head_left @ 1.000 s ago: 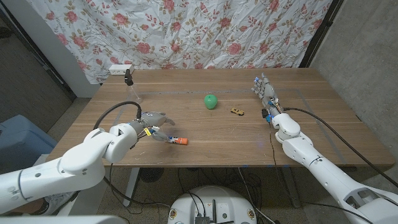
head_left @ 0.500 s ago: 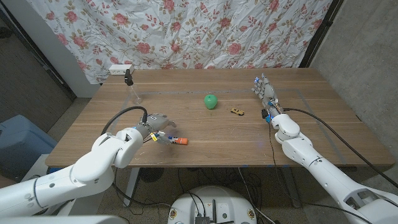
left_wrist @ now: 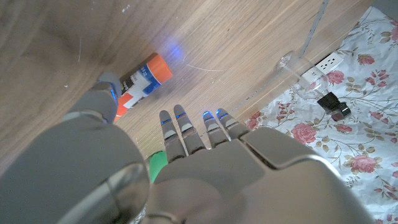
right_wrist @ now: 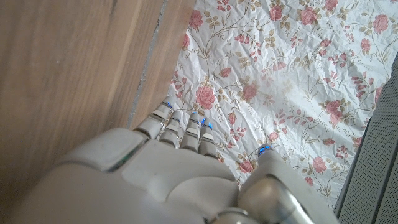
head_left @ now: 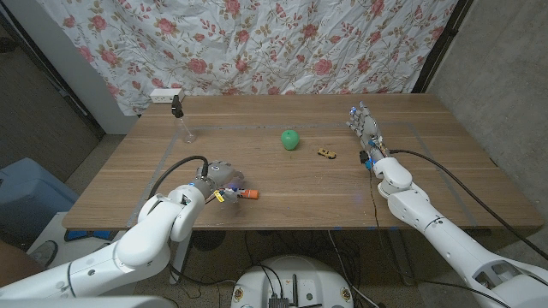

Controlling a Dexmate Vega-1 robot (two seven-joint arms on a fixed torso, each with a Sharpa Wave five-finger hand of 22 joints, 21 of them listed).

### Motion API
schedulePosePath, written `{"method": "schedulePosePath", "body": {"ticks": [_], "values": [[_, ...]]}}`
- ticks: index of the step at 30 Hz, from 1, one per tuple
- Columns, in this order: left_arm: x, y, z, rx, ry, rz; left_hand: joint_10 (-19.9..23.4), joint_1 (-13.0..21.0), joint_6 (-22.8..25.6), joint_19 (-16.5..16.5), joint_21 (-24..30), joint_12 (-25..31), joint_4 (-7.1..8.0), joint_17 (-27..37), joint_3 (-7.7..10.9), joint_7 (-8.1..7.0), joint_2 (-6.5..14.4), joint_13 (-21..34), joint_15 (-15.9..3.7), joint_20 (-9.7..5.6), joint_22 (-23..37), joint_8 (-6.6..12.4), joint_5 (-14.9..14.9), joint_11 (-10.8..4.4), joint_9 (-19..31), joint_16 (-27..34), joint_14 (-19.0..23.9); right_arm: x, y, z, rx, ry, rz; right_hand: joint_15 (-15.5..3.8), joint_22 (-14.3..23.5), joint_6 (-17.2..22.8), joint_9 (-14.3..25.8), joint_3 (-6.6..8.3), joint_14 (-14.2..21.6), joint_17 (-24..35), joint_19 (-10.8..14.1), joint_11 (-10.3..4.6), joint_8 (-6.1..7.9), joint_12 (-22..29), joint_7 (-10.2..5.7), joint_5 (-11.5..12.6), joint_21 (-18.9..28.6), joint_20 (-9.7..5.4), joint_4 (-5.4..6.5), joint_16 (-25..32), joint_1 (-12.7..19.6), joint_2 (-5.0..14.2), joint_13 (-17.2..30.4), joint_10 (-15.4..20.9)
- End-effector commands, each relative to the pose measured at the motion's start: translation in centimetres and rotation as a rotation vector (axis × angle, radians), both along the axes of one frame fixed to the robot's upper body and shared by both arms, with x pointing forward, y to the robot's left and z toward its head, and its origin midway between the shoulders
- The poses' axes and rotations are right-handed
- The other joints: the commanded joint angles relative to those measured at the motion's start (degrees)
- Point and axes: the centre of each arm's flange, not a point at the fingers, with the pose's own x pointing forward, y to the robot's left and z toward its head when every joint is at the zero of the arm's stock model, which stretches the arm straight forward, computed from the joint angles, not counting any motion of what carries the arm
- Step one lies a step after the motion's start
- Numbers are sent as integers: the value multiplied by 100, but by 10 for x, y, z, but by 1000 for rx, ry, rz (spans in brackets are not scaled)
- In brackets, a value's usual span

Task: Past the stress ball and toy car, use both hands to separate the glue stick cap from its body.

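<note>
The glue stick [head_left: 247, 194] is seen lying on its side on the wooden table [head_left: 282, 184], near the front edge on the robot's left side. Its orange cap [left_wrist: 160, 67] is on the body, at the end away from the left hand. In the head view the left hand [head_left: 221, 180] is placed directly at the stick's near end. In the left wrist view the thumb [left_wrist: 107, 91] is seen over the end of the stick opposite the cap, while the other fingers [left_wrist: 194, 127] are extended and apart beside it, not wrapped around the stick. Whether the thumb is touching the stick cannot be told. No grip on the stick is shown.

The green stress ball [head_left: 291, 139] is set farther back, near the middle of the table. The small toy car [head_left: 326, 153] is just to its right, apart from it. Both lie well apart from the glue stick.

The right hand [head_left: 366, 130] is seen at the right side of the table, beyond the toy car, with its fingers [right_wrist: 184, 128] straight and close together and nothing held. It is well apart from the glue stick.

At the back left of the table a clear bottle [head_left: 186, 132] is noted, and a white power strip [head_left: 166, 95] is placed at the far edge. A floral cloth [head_left: 282, 43] hangs behind the table.
</note>
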Motion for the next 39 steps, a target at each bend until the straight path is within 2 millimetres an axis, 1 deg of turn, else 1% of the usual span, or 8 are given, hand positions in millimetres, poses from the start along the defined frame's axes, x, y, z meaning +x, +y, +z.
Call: {"method": "schedulePosePath", "body": {"ticks": [1, 8, 17, 18, 25, 32, 34, 39], "values": [[5, -9, -14, -21, -8, 4, 154, 130, 98, 83, 42, 59, 5, 18, -51, -8, 18, 17, -352, 4, 15, 47, 30, 2, 20, 18, 113, -1, -1, -3, 9, -2, 2, 40, 12, -2, 14, 11, 3, 13, 41, -23, 36, 54, -44, -12, 1, 44, -38, 58, 20, 13, 17, 6], [8, -12, -18, -22, 2, 1, 254, 185, 162, 134, 50, 62, 11, 17, -82, -11, 40, 17, -390, -12, 13, 64, 34, -4, 21, 18, 177, -2, -2, -4, 11, -2, -1, 37, 13, 2, 15, 12, -4, 13, 35, -26, 37, 55, -51, -16, 1, 46, -48, 63, 14, 18, 18, 6], [10, -13, -22, -25, -2, 2, 573, 293, 361, 223, 52, 88, 24, 15, -165, -15, 80, 18, -455, -29, 13, 113, 37, -9, 23, 32, 362, -1, -2, -3, 11, -1, 0, 33, 13, 8, 15, 13, -2, 13, 35, -20, 39, 58, -60, -18, 2, 51, -54, 70, 7, 24, 18, 12], [10, -13, -22, -32, -2, 3, 713, 341, 407, 233, 45, 100, 24, 15, -190, -25, 97, 19, -472, -35, 13, 116, 41, -5, 23, 25, 404, -1, -2, -3, 11, -1, 0, 29, 13, 9, 15, 13, -5, 13, 34, -20, 39, 58, -61, -19, 2, 50, -55, 71, 5, 25, 18, 13], [11, -12, -22, -45, -13, -8, 820, 399, 495, 320, 62, 82, 35, 14, -221, -23, 141, 19, -502, -32, 13, 126, 45, -25, 26, 34, 520, 0, -1, -4, 15, -1, -3, 38, 13, 24, 15, 12, -1, 15, 40, -28, 44, 65, -67, -22, 6, 55, -60, 81, -8, 30, 18, 29], [13, -10, -21, -48, -24, -6, 1158, 497, 909, 454, 56, 52, 50, 11, -334, -18, 212, 16, -551, -51, 14, 207, 39, -34, 33, 30, 787, 0, 0, -4, 19, -3, -7, 43, 14, 119, 15, 22, -9, 18, 45, -22, 72, 83, -204, -23, 11, 69, -76, 93, -19, 55, 20, 74], [13, -10, -21, -50, -32, -10, 1209, 515, 942, 481, 59, 47, 50, 11, -348, -29, 223, 14, -565, -55, 15, 202, 39, -31, 31, 37, 847, 0, 0, -4, 18, -4, -8, 41, 15, 141, 15, 25, -12, 19, 43, -27, 77, 82, -222, -22, 11, 74, -81, 96, -20, 60, 20, 72], [15, -10, -23, -55, -36, -20, 1567, 649, 1199, 627, 65, 45, 48, 10, -394, -35, 331, 10, -612, -40, 17, 202, 62, -33, 30, 32, 1079, 0, -1, -3, 21, -3, -12, 37, 15, 172, 15, 29, -13, 20, 45, -26, 84, 84, -243, -22, 12, 71, -90, 101, -22, 64, 20, 80]]}}
